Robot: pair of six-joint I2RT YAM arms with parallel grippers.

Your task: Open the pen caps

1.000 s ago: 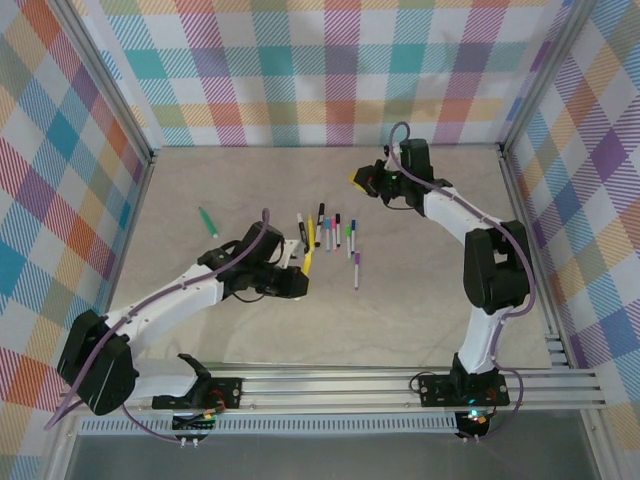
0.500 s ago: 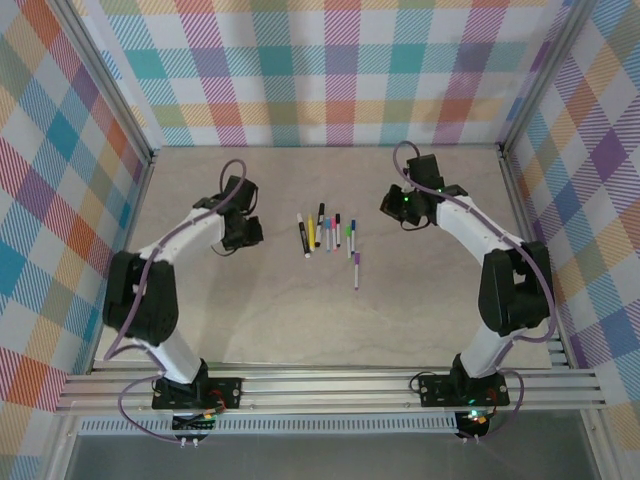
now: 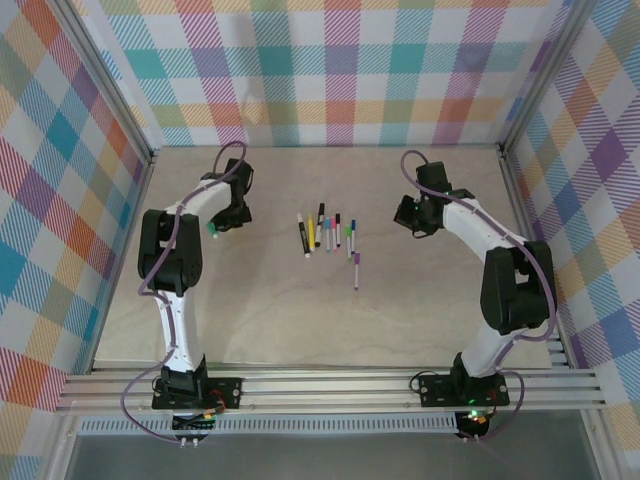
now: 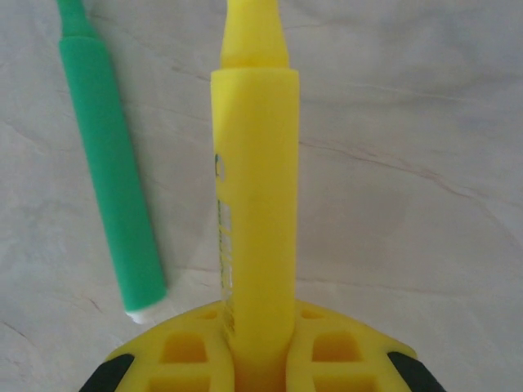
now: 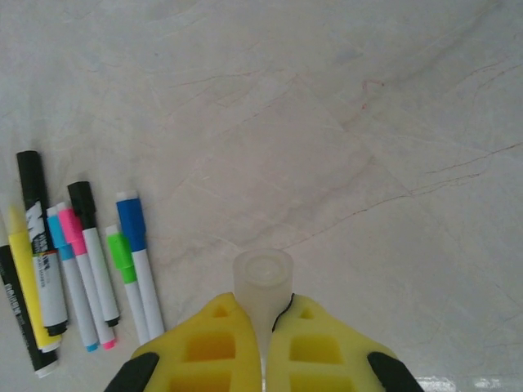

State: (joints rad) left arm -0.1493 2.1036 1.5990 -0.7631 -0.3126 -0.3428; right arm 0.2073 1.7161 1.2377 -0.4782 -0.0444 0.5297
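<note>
Two grippers: both of yours are clamped on something, one at each side of the table (image 3: 300, 320).
Left gripper (image 4: 260, 349): in your left wrist view its yellow fingers (image 4: 184, 353) press onto the lower end of a yellow highlighter (image 4: 255, 188). From above it sits left of the pen row (image 3: 328, 232), well apart from it.
Yellow highlighter: it points straight away from the fingers, and its narrow tip (image 4: 252, 33) is bare.
Green highlighter (image 4: 110, 163): it lies flat on the table just left of the yellow one, nearly parallel and not touching it. Its white end (image 4: 145, 313) is near the left finger.
Right gripper (image 5: 263, 327): its fingers are squeezed onto the lower part of a pale translucent cap (image 5: 263, 278), whose open end points away from the wrist. The cap does not touch the table.
Pen row: the other pens lie side by side mid-table, between your two arms. A purple-capped pen (image 3: 356, 272) lies just nearer and to the right of them.
Caps on barrels: your right wrist view shows a black marker (image 5: 37, 245), a yellow pen (image 5: 24, 282), and thin white pens wearing a light blue cap (image 5: 54, 222), a pink cap (image 5: 70, 229), a black cap (image 5: 82, 198), a green cap (image 5: 120, 249) and a blue cap (image 5: 129, 216), all left of the gripper.
</note>
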